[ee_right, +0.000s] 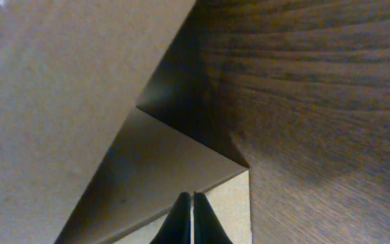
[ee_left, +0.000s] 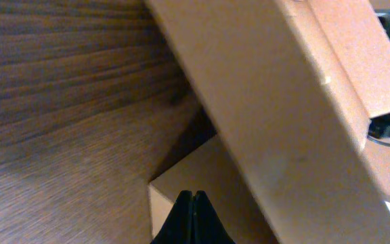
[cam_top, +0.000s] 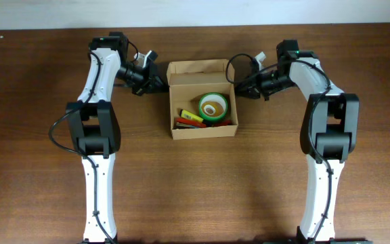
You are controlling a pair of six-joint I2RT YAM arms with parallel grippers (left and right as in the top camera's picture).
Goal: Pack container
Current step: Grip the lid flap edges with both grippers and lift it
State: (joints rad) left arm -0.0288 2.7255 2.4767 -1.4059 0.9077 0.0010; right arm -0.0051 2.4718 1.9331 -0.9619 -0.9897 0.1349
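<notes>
Filling looked finished: a tape roll (cam_top: 214, 106) and markers (cam_top: 189, 118) lay inside the container (cam_top: 205, 131), its lid flap (cam_top: 196, 68) raised at the rear. Closing came next, I judged, with that flap tipped forward. The left gripper (cam_top: 157, 82) and right gripper (cam_top: 241, 87) flanked the container's rear corners, jaws pressed together and holding nothing, tips seemingly against its side flaps.

Table: we see dark brown wood (cam_top: 32, 135), its grain running left to right.
On it: one box (cam_top: 202, 131), light-brown cardboard, lid flap up at the far side (its walls sit square to the table's edges).
Box place: we put it mid-table, somewhat toward the far edge, bottom flat on the wood.
Close views: the box's cardboard walls rise from the grain.
</notes>
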